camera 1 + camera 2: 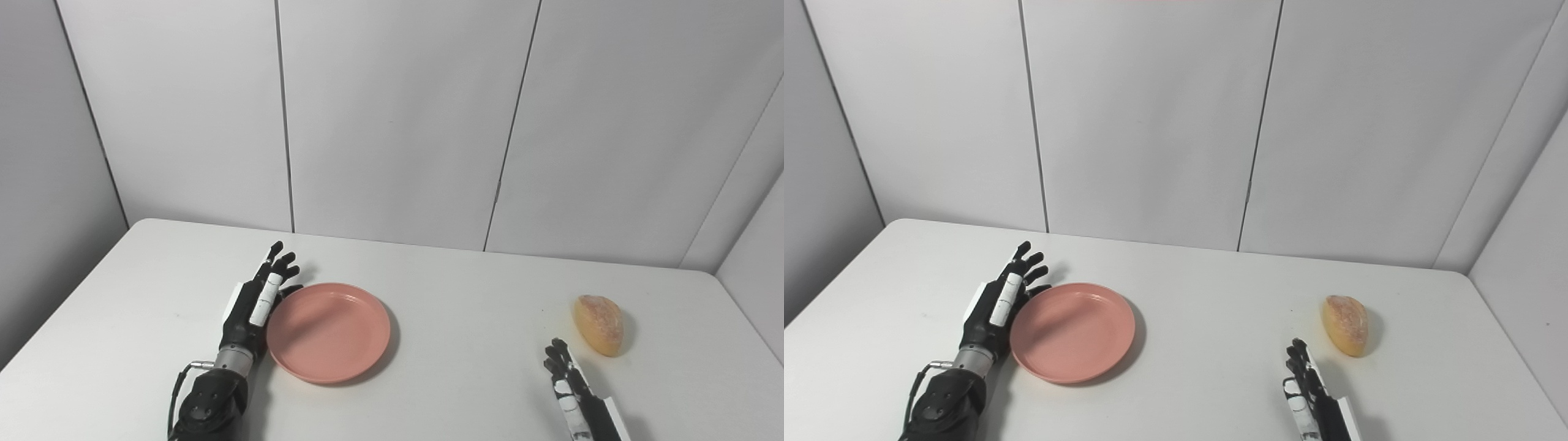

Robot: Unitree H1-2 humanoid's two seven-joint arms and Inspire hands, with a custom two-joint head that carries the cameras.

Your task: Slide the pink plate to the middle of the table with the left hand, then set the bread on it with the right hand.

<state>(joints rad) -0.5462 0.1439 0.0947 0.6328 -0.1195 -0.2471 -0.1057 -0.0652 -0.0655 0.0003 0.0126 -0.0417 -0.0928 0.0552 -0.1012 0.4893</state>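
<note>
The pink plate [328, 331] lies flat on the white table, left of its middle. My left hand [256, 302] stands on edge against the plate's left rim, open, fingers stretched toward the back wall. A golden bread roll [598, 324] lies on the table at the right. My right hand [572, 392] sits low near the front edge, just short and left of the bread, open with fingers extended, not touching it.
The white table [465, 306] is bounded by grey wall panels behind and on both sides. The table's back edge runs close behind the bread.
</note>
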